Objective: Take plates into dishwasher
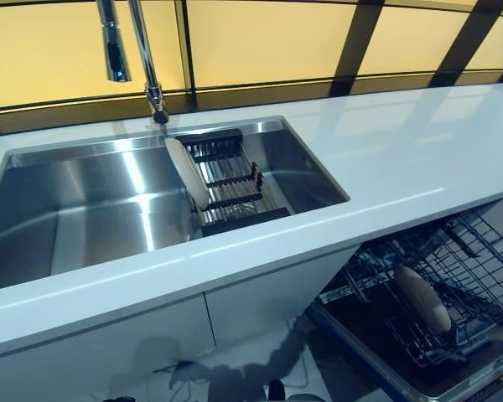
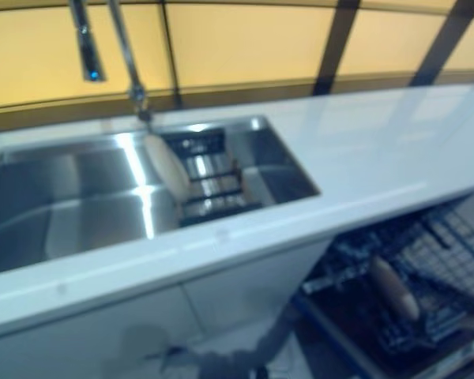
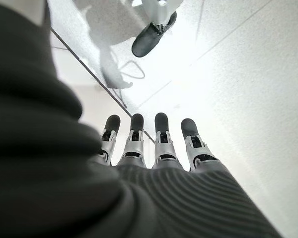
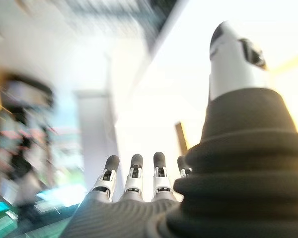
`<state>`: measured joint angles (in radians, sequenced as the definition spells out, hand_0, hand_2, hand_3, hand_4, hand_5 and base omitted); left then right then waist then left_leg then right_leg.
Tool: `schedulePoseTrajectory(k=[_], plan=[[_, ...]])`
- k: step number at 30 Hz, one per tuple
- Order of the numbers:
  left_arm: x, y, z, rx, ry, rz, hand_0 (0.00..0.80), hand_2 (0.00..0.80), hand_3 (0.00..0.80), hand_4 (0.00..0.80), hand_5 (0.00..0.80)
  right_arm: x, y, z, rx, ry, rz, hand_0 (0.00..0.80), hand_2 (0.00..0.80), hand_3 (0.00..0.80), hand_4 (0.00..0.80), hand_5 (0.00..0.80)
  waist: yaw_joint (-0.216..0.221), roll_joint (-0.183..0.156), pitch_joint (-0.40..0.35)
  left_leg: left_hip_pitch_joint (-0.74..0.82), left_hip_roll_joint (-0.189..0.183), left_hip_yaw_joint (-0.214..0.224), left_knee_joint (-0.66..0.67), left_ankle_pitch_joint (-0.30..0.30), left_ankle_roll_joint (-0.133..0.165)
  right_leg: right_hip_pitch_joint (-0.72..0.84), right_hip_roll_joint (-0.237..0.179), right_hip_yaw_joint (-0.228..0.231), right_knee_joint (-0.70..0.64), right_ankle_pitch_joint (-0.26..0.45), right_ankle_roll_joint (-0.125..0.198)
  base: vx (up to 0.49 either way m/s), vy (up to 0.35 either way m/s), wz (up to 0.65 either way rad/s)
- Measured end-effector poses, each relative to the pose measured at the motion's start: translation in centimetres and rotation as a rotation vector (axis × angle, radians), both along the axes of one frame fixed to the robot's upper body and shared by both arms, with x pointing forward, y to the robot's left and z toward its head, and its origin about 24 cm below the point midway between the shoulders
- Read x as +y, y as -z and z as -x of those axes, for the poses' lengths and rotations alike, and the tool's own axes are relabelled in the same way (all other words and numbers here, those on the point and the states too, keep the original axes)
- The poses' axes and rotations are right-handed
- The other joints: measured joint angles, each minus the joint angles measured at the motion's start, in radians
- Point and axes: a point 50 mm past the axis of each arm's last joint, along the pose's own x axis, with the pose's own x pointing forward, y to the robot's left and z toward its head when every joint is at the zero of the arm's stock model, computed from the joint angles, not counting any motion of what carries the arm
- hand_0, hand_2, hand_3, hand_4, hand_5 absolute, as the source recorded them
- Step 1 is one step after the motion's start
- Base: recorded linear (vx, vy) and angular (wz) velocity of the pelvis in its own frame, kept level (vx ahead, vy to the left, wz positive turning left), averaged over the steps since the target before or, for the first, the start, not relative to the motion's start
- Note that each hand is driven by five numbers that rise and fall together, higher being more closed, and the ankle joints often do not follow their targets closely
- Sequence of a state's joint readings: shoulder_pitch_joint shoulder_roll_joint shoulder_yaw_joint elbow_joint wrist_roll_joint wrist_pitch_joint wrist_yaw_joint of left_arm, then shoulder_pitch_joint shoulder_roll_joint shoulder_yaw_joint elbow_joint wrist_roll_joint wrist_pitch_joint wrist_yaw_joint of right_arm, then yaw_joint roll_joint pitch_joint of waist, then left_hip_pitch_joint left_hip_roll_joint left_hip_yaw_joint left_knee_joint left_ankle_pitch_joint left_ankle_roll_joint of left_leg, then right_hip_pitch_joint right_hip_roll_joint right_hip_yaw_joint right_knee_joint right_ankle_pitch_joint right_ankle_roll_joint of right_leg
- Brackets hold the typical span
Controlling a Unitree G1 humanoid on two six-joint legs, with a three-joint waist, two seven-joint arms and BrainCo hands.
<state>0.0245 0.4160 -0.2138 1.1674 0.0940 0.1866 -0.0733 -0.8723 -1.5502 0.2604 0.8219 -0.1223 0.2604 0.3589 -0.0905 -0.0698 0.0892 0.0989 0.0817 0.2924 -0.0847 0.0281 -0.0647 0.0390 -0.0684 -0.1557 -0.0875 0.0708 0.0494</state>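
A pale plate [image 1: 187, 172] stands on edge in a dark dish rack [image 1: 235, 186] inside the steel sink [image 1: 67, 209]. A second pale plate [image 1: 423, 299] stands in the lower rack [image 1: 453, 285] of the open dishwasher at the lower right. Neither hand shows in the eye views. My left hand [image 3: 154, 148] shows in the left wrist view with straight fingers, empty, pointing at the white floor. My right hand [image 4: 134, 183] shows in the right wrist view with straight fingers and holds nothing.
A white counter [image 1: 402, 151] runs round the sink, with a chrome tap [image 1: 142, 59] behind it and a yellow back wall. White cabinet doors [image 1: 109, 352] are below the counter. The dishwasher rack juts out at the lower right.
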Motion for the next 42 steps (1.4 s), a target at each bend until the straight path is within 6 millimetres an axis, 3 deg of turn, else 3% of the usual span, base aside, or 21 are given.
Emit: schedulePoseTrajectory(k=[5, 10, 16, 23, 35, 42], plan=[[0.1, 0.1, 0.6, 0.018, -0.008, -0.006, 0.000, 0.000, 0.000, 0.000, 0.000, 4.5, -3.6, -3.4, -0.019, -0.184, 0.200, 0.000, 0.000, 0.000, 0.000, 0.000, 0.039, -0.002, -0.005, 0.000, -0.004, -0.023, 0.000, 0.002, 0.003, 0.013, -0.006, -0.024, -0.001, -0.002, 0.000, 0.049, 0.040, 0.14], [0.1, 0.3, 1.9, 0.048, -0.016, -0.006, 0.000, 0.000, 0.000, 0.000, 0.000, 11.0, -6.0, -6.9, 0.026, -0.417, 0.540, 0.000, 0.000, 0.000, 0.000, 0.000, 0.074, -0.002, -0.013, -0.009, -0.010, -0.068, 0.000, 0.009, 0.006, 0.028, -0.013, -0.070, -0.001, -0.013, 0.003, 0.039, 0.030, 0.26], [0.1, 0.4, 3.4, 0.093, -0.030, -0.011, 0.000, 0.000, 0.000, 0.000, 0.000, 17.5, -5.2, -9.5, 0.051, -0.646, 0.877, 0.000, 0.000, 0.000, 0.000, 0.000, 0.132, -0.005, -0.029, -0.033, -0.016, -0.110, 0.001, 0.014, 0.007, 0.027, -0.020, -0.109, -0.001, -0.022, 0.007, 0.011, 0.009, 0.22], [-0.1, 0.4, 3.3, 0.091, -0.007, -0.017, 0.000, 0.000, 0.000, 0.000, 0.000, 23.9, -3.6, -10.9, 0.050, -0.847, 1.171, 0.000, 0.000, 0.000, 0.000, 0.000, 0.164, -0.004, -0.020, -0.092, -0.023, -0.171, 0.002, 0.034, 0.008, 0.000, -0.024, -0.159, 0.001, -0.023, 0.006, -0.056, 0.028, 0.24], [-0.5, 0.2, 0.6, 0.006, 0.006, -0.007, 0.000, 0.000, 0.000, 0.000, 0.000, 27.5, -2.8, -10.7, 0.043, -0.939, 1.309, 0.000, 0.000, 0.000, 0.000, 0.000, 0.217, -0.014, 0.101, -0.173, -0.028, -0.241, 0.002, 0.062, 0.007, -0.042, -0.021, -0.199, 0.002, -0.022, 0.003, -0.064, 0.008, 0.16], [-0.5, -0.2, -1.2, -0.044, 0.003, -0.010, 0.000, 0.000, 0.000, 0.000, 0.000, 29.7, -2.1, -11.2, 0.033, -1.011, 1.305, 0.000, 0.000, 0.000, 0.000, 0.000, 0.232, -0.029, 0.155, -0.190, -0.031, -0.245, 0.003, 0.063, 0.008, -0.056, -0.022, -0.205, 0.002, -0.023, 0.004, -0.051, 0.007, 0.03]])
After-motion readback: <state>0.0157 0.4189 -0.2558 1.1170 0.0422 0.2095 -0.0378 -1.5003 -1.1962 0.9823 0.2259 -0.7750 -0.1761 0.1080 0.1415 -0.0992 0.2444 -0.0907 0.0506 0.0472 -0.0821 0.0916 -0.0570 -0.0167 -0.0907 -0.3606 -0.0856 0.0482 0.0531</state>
